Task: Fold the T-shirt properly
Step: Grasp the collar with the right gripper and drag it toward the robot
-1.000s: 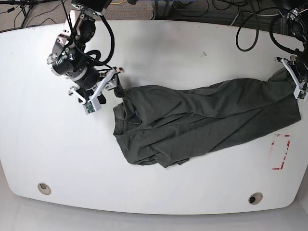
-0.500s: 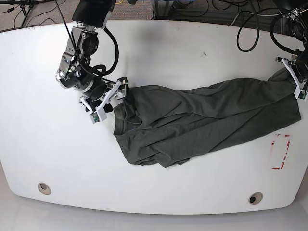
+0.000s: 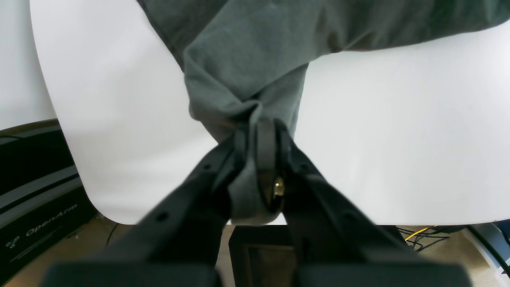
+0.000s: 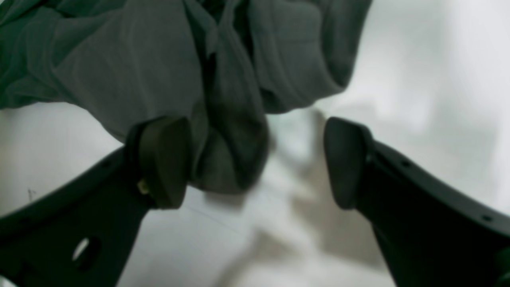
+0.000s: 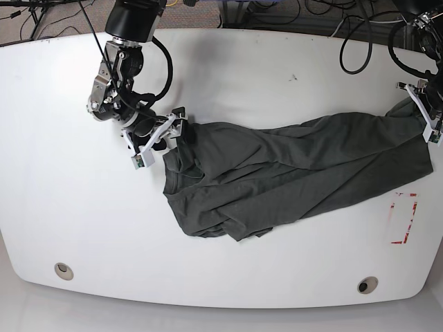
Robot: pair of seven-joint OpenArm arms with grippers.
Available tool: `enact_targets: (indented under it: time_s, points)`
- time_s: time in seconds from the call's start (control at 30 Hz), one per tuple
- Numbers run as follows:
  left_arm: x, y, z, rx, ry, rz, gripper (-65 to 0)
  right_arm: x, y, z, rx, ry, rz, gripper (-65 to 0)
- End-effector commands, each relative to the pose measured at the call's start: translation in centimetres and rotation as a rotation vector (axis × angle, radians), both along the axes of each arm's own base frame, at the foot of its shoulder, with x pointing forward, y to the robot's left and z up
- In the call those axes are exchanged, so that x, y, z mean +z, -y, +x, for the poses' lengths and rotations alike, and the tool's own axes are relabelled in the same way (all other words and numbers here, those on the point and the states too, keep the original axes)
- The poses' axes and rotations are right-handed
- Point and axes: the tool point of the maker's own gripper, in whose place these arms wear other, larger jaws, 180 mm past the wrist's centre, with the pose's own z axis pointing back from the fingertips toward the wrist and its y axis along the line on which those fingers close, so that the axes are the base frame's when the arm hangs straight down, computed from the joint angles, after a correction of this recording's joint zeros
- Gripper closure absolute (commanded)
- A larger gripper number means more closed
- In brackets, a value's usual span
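Right fingers (image 4: 255,163) now astride T-shirt (image 5: 291,176)

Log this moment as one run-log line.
left gripper: shut on T-shirt | right gripper: open, straddling shirt edge | fold: not yet done

Dark charcoal-grey cotton T-shirt (image 5: 277,176), short-sleeved, plain. State: unfolded, rumpled, drawn out into a long band with lengthwise creases. Pose: lying partly flat across the white table, running from the base view's left-centre up to its right edge. Left end bunched in overlapping layers; right end gathered into a narrow twisted point (image 3: 255,115), lifted well above the table.
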Motion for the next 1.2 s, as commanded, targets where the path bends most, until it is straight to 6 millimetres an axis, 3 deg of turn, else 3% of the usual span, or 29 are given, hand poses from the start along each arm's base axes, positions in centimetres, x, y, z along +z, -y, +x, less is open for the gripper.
enact_targets:
  time_s: [0.0, 0.27, 0.53, 0.7, 0.9, 1.17]
  points:
    - [1.1, -0.4, 0.7, -0.013, 0.032, 0.023, -0.3, 2.1, -0.8, 1.6, -0.021, 0.089, 0.053, -49.6]
    - [1.4, 0.0, 1.4, -0.028, 0.083, 0.011, -0.3, 1.4, -1.2, 3.2, -0.054, 0.099, 0.115, -49.5]
    - [1.0, -0.1, 0.9, -0.030, 0.074, 0.010, -0.3, -0.2, -0.8, 3.4, -0.071, 0.065, 0.140, -47.7]
    - [1.0, -0.1, 0.9, -0.030, 0.074, 0.010, -0.3, -0.2, -0.9, 3.4, -0.071, 0.063, 0.144, -29.8]
    - [1.0, 0.0, 0.9, -0.032, 0.073, 0.010, -0.3, 0.1, -0.8, 3.4, -0.070, 0.073, 0.137, 0.0]
    - [0.7, 0.5, 1.0, -0.051, 0.061, 0.005, -0.4, 2.4, 0.2, 1.8, -0.051, 0.128, 0.058, 0.0]
